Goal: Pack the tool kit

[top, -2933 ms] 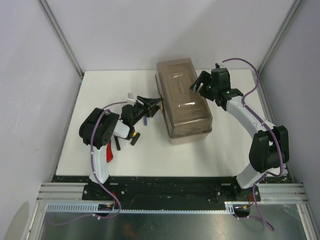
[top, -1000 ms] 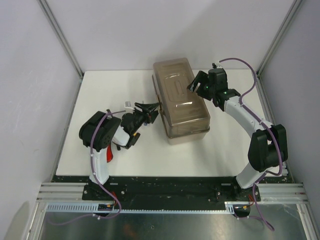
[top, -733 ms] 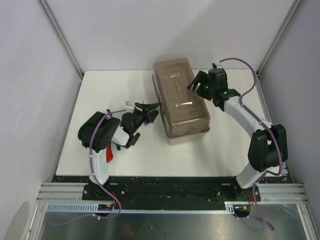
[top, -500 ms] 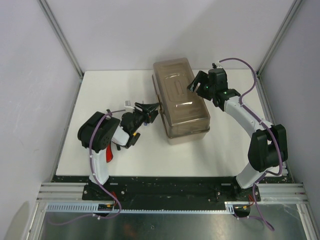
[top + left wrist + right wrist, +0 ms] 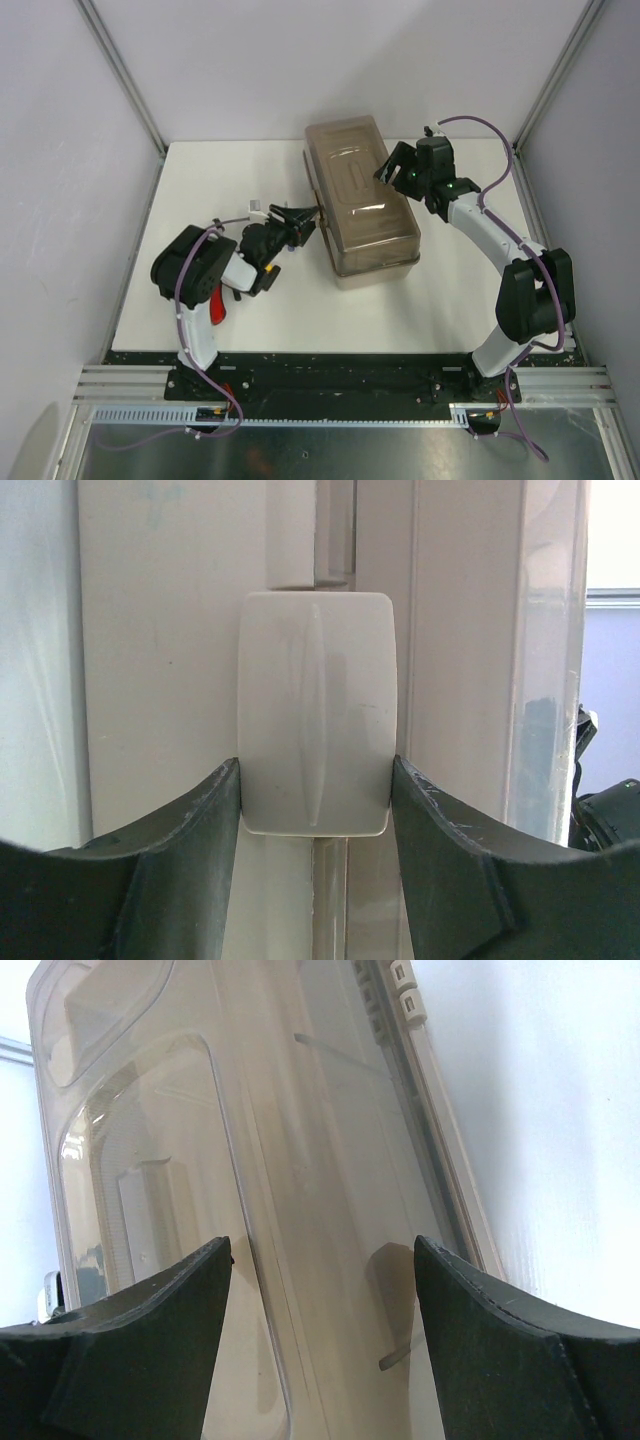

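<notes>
Now we judge the step in hand to be fastening the toolbox (image 5: pixel 362 200), which sits closed near the middle of the table (image 5: pixel 200 180), turned slightly askew. The left gripper (image 5: pixel 303 215) is at the box's left long side. Its fingers (image 5: pixel 180 870) pinch the pale latch (image 5: pixel 315 710), touching it on both edges. The right gripper (image 5: pixel 393 165) hangs over the right part of the lid (image 5: pixel 300 1160) with its jaws spread and nothing between them.

To do this well, we should press the latch squarely toward the box wall rather than twist it. The right gripper should bear down on the lid so the box does not slide away from the push.

The left wrist view alone shows the contact on the latch; from above, that spot is hidden under the gripper. The right wrist view shows the translucent lid close up, but not whether the fingers touch it. Only the overhead view shows both arms together, and a red object (image 5: pixel 218 312) by the left arm, too hidden to name.
</notes>
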